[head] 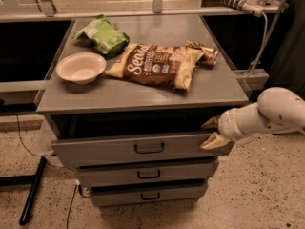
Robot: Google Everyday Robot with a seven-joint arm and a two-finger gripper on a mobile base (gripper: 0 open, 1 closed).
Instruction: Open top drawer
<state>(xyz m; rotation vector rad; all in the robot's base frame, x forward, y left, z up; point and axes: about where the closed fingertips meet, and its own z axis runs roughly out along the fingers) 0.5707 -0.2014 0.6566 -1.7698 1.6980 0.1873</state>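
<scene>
The top drawer [109, 149] is the widest of three grey drawers, with a small black loop handle [149, 148]. It stands partly pulled out, with a dark gap under the cabinet top. My gripper [210, 133], on a white arm coming from the right, is at the right end of the drawer's front panel. Its two tan fingers are spread apart. One fingertip [209, 123] is above the panel's top edge and the other lies against the panel's face.
The cabinet top [143, 97] holds a white bowl [81, 67], a green bag [102, 35], a brown chip bag [155, 65] and a small snack packet [202, 51]. Two narrower drawers [147, 174] sit below. A black bar [33, 190] lies on the floor at left.
</scene>
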